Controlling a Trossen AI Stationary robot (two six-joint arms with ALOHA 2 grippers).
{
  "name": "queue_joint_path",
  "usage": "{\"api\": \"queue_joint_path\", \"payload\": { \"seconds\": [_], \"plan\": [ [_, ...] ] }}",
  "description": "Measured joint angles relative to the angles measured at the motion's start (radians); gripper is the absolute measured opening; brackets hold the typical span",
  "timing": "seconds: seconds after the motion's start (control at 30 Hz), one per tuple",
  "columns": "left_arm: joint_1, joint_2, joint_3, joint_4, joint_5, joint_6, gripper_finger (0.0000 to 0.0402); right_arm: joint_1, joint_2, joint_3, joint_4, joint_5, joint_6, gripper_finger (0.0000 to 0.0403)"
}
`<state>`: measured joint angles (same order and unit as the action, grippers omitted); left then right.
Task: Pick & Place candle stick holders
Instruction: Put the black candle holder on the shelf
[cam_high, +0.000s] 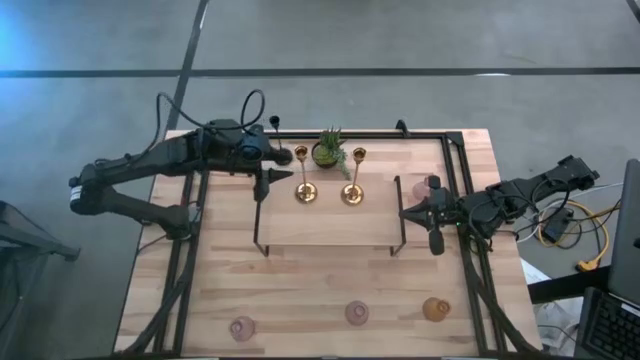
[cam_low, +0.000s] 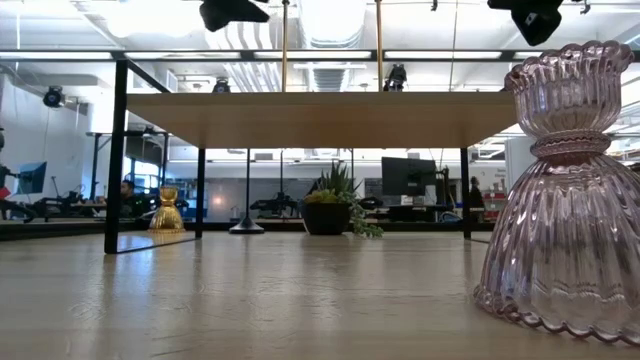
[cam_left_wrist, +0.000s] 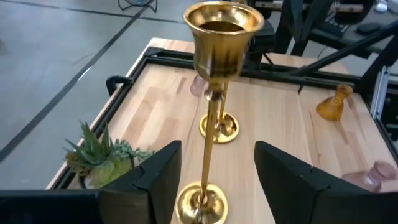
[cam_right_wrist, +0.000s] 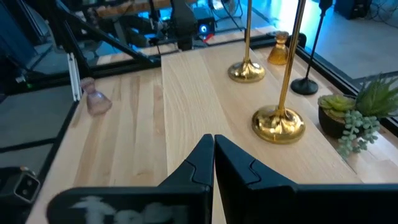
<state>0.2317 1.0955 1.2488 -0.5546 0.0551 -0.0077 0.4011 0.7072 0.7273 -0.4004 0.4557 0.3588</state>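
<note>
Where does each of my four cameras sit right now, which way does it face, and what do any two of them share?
High view: above the table, looking straight down; shows both arms, the left gripper and the right gripper.
Low view: at table-top height, looking level across; a pink glass holder fills its right edge.
Left wrist view: looks past the open left gripper at a gold holder.
Right wrist view: looks past the shut right gripper at both gold holders.
Shared: both wrist views show the potted plant.
</note>
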Motion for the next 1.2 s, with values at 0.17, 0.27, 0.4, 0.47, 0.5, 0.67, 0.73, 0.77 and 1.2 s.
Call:
{"api": "queue_joint_path", "payload": {
  "seconds": [0.17, 0.27, 0.4, 0.47, 0.5, 0.67, 0.73, 0.77, 1.2],
  "plan": [
    [0.000, -0.061, 0.000, -0.067, -0.035, 0.030, 0.0206, 0.000, 0.005, -0.001, 0.067, 0.014, -0.018, 0.0008],
    [0.000, -0.102, 0.000, -0.122, -0.094, 0.032, 0.0206, 0.000, 0.010, -0.001, 0.094, 0.017, -0.038, 0.0008],
    [0.000, -0.144, -0.013, -0.189, -0.202, 0.019, 0.0206, 0.000, 0.024, -0.002, 0.110, 0.019, -0.053, 0.0008],
    [0.000, -0.155, -0.013, -0.225, -0.278, -0.005, 0.0206, 0.000, 0.035, -0.002, 0.126, 0.019, -0.065, 0.0008],
    [-0.001, -0.160, -0.013, -0.242, -0.327, -0.024, 0.0206, 0.000, 0.040, -0.002, 0.133, 0.019, -0.074, 0.0008],
    [0.000, -0.159, -0.017, -0.286, -0.594, -0.112, 0.0206, 0.000, 0.067, -0.003, 0.158, 0.019, -0.113, 0.0008],
    [0.000, -0.151, -0.032, -0.279, -0.643, -0.140, 0.0206, 0.000, 0.076, -0.003, 0.162, 0.019, -0.123, 0.0008],
    [0.001, -0.145, -0.042, -0.270, -0.653, -0.144, 0.0206, 0.000, 0.080, -0.003, 0.161, 0.019, -0.127, 0.0008],
    [0.159, -0.106, -0.357, 0.112, -0.604, -0.015, 0.0206, 0.000, 0.103, -0.004, 0.167, 0.016, -0.150, 0.0008]
  ]
}}
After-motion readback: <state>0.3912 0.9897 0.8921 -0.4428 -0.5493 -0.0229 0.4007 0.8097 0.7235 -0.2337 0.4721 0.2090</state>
